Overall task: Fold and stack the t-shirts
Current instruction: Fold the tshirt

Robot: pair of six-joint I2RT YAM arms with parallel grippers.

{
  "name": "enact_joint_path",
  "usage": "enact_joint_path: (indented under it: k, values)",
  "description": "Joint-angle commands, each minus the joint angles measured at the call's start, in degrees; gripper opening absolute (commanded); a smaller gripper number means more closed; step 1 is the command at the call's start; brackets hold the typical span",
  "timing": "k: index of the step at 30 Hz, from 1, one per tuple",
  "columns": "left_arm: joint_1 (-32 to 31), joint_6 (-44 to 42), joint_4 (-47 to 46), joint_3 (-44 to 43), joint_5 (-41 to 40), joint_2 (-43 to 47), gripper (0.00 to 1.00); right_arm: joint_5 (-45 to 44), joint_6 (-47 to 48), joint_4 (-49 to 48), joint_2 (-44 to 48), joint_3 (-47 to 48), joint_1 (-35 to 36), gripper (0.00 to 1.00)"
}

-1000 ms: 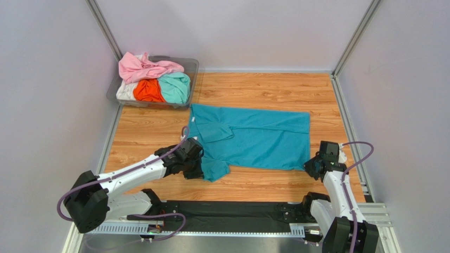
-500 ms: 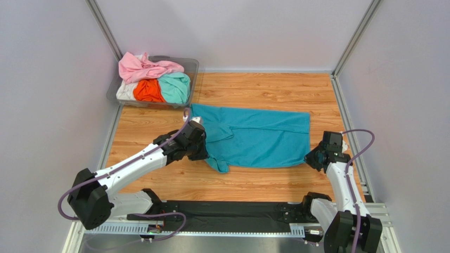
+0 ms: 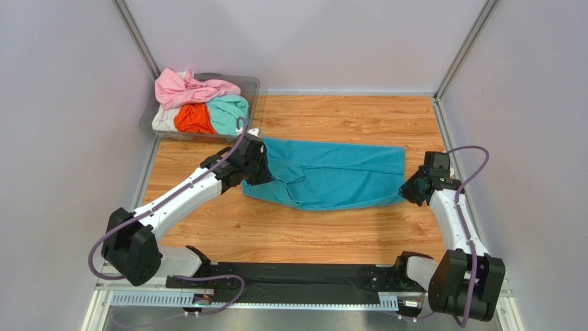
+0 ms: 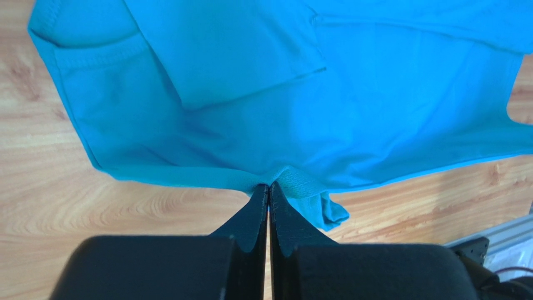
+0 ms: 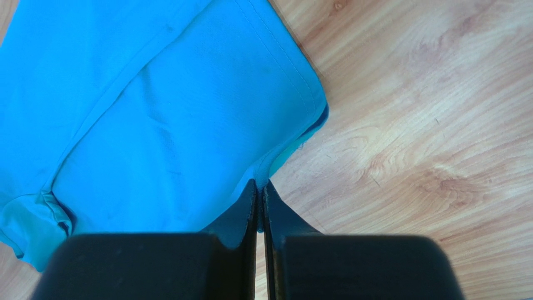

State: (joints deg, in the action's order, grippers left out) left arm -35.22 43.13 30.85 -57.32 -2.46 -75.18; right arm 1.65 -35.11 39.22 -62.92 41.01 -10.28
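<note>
Deep teal-blue fabric t-shirt (image 3: 338,181) lies mid wooden surface (image 3: 324,238), its near edge pinched by the left pincer (image 4: 269,185) and right pincer (image 5: 259,182), both fully closed on it. Such thin bites may slip; uneven travel would skew the fold

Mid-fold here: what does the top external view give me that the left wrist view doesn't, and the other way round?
Only top external: the clear tub holding the pink, orange and mint shirts at far left, and the right gripper at the right edge of the teal shirt. Only left wrist: the close view of the left gripper shut on a bunched bit of hem. Both: the teal shirt lying on the wooden table.
</note>
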Motion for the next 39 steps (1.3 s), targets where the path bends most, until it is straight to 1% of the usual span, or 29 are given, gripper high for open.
enact_joint_path:
  k: [1, 8, 12, 19, 27, 34, 39]
  values:
    - [1.82, -2.70, -2.54, -3.67, 1.58, -1.64, 0.00, 0.46, 1.80, -0.46, -2.21, 3.89, 0.18, 0.00]
    - [4.98, -5.42, -3.52, -8.85, 2.02, -6.03, 0.00, 1.16, 1.89, -2.39, -7.48, 7.41, 0.18, 0.00]
    - [6.22, -7.44, -4.66, -11.67, 4.13, -8.84, 0.00, 1.60, 2.07, -3.19, -9.94, 9.52, 0.35, 0.00]
    - [8.68, -8.50, -5.98, -14.92, 5.45, -13.23, 0.00, 1.08, 3.03, -3.45, -14.34, 13.21, 0.53, 0.00]
    - [10.70, -9.65, -5.98, -19.23, 4.66, -17.81, 0.00, 2.39, 3.38, -6.70, -19.35, 15.32, 0.70, 0.00]
    - [11.84, -10.70, -6.51, -23.18, 3.16, -23.42, 0.00, 0.64, 4.26, -9.25, -24.17, 17.52, 0.70, 0.00]
    - [12.55, -11.32, -6.33, -25.82, 3.43, -27.73, 0.00, 0.19, 4.53, -9.60, -28.04, 20.94, 0.70, 0.00]
